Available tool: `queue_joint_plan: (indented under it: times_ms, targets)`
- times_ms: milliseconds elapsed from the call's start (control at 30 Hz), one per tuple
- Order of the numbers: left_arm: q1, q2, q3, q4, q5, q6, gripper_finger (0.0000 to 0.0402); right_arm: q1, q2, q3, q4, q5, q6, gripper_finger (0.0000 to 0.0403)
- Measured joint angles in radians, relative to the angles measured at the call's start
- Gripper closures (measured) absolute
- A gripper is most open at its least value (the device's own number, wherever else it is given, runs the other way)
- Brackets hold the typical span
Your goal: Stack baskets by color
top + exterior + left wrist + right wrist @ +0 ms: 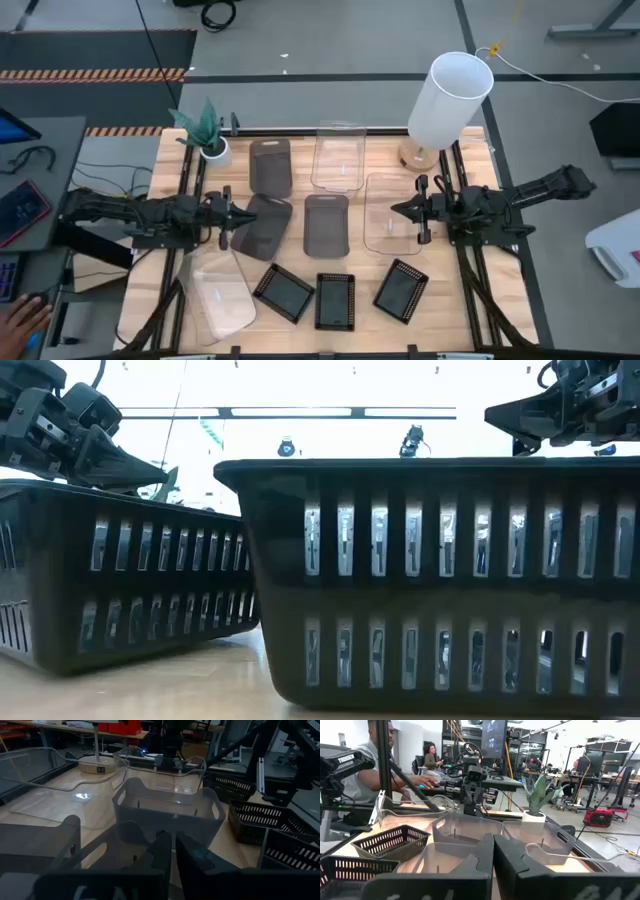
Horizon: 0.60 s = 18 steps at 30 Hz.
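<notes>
High view showed nine baskets (326, 223) scattered over the wooden table (470, 310); left gripper (243, 217) and right gripper (397, 211) hovered closed, empty, above the tabletop.

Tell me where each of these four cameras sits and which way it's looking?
High: above the table, looking straight down; both arms show.
Low: at tabletop height, facing a black tray; both grippers overhead.
Left wrist: on the left arm, past shut left gripper toward a grey basket.
Right wrist: on the right arm, past shut right gripper toward the plant.
Shared: both wrist views show grey baskets and black trays.
</notes>
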State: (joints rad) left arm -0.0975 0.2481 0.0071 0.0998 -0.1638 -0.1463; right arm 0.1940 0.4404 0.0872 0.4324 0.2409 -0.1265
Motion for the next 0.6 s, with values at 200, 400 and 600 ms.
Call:
queue_joint_plan:
  times_ms: [200, 400, 600]
  targets:
    - [0.000, 0.000, 0.000, 0.000, 0.000, 0.000, 0.0369, 0.000, 0.000, 0.000, 0.000, 0.000, 0.000, 0.0387]
    - [0.000, 0.000, 0.000, 0.000, 0.000, 0.000, 0.0376, 0.000, 0.000, 0.000, 0.000, 0.000, 0.000, 0.0387]
    - [0.000, 0.000, 0.000, 0.000, 0.000, 0.000, 0.0368, 0.000, 0.000, 0.000, 0.000, 0.000, 0.000, 0.0387]
